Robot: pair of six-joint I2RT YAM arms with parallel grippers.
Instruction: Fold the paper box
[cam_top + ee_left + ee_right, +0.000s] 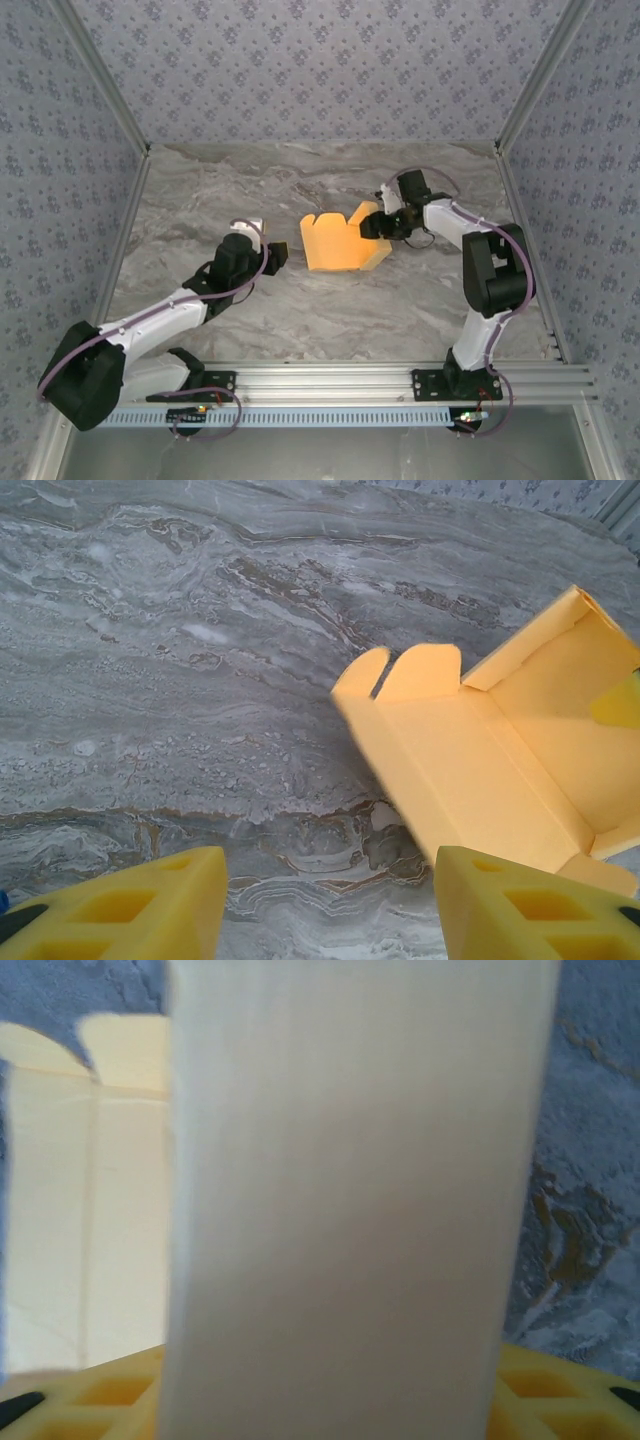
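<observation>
Currently early in the fold: box (335, 245) lies mid-table (300, 320), base flat, an open tray with two rounded tabs (320, 219) at its far-left corner and the walls only partly up. At the raised flap (366, 214) on the box's right side sits the right claw (372, 228); its wrist view has a pale panel (360, 1210) spanning the gap across the fingers, but I can't tell if it's clamped or just straddled. Meanwhile the left claw (275, 257) is released, nothing between its fingers (130, 905), just beside the box's near-left edge, apparently not touching.

My read: step in hand is raising the right flap. Next move calls for a confirmed grip there, then swinging the flap over along its crease while the left claw pins the base so the box doesn't slide. Risk: thin card buckles off-crease
</observation>
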